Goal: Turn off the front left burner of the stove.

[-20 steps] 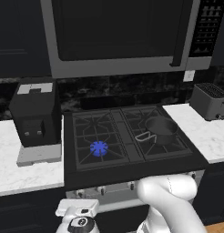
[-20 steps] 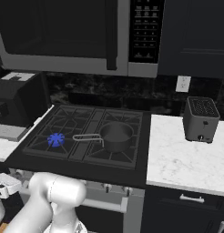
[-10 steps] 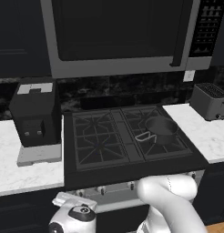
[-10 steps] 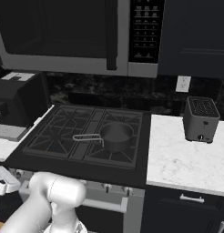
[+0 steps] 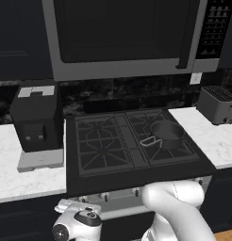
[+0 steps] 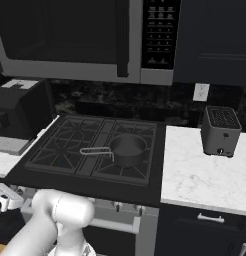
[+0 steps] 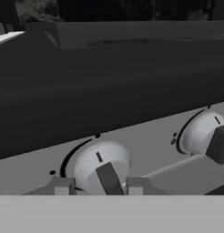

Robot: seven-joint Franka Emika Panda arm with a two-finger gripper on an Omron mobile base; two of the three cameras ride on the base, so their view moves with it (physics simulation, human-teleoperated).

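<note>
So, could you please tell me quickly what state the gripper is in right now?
Gripper: open, holding nothing; its fingers stand on either side of a silver stove knob without closing on it.

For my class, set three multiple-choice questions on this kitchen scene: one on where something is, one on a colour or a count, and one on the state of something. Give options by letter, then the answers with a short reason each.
1. Where does the saucepan sit on the stove?
A. On the right-hand half of the grates
B. On the front left burner
C. On the counter beside the toaster

2. How many silver knobs face the hand camera?
A. One
B. Two
C. Four

3. What is the state of the front left burner?
A. Burning with a blue flame
B. Unlit, no flame showing
C. Covered by a pot

Answers:
1 A, both base views show it on the right half, handle pointing towards the middle.
2 B, the near knob sits between the gripper fingertips and a second knob lies at the right.
3 B, its grate is bare and dark.
</note>
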